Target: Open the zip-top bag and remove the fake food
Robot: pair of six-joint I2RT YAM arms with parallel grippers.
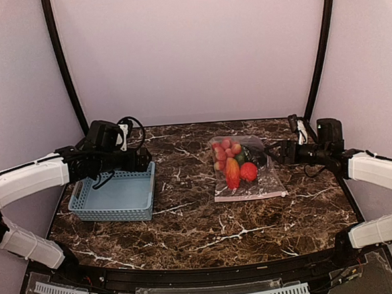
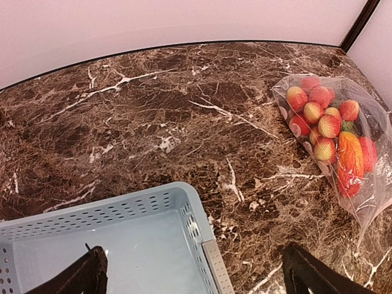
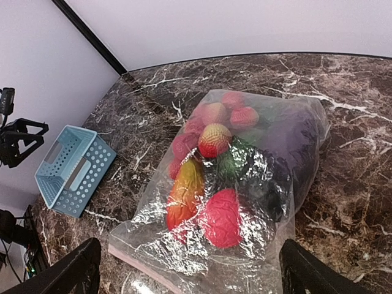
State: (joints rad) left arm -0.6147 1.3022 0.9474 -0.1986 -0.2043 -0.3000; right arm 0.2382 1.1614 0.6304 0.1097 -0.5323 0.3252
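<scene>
The zip-top bag (image 1: 265,183) lies flat on the marble table, right of centre, its pinkish zip strip (image 3: 138,263) toward the near edge and looking closed. Inside is the fake food (image 1: 232,166): red balls (image 3: 214,139), an orange-red piece (image 3: 184,193), a red piece (image 3: 222,217), a green vegetable (image 3: 236,162) and a dark purple eggplant (image 3: 288,135). My right gripper (image 1: 276,153) hovers open just right of the bag; in the right wrist view (image 3: 190,269) the bag lies ahead, framed between its fingers. My left gripper (image 1: 143,161) hangs open over the basket corner (image 2: 196,269), well left of the bag (image 2: 370,196).
A light-blue perforated basket (image 1: 113,209) stands empty at the left of the table, seen under the left gripper (image 2: 122,205) and in the distance from the right wrist (image 3: 73,165). Dark marble lies bare between basket and bag. Curved black frame bars rise at the back corners.
</scene>
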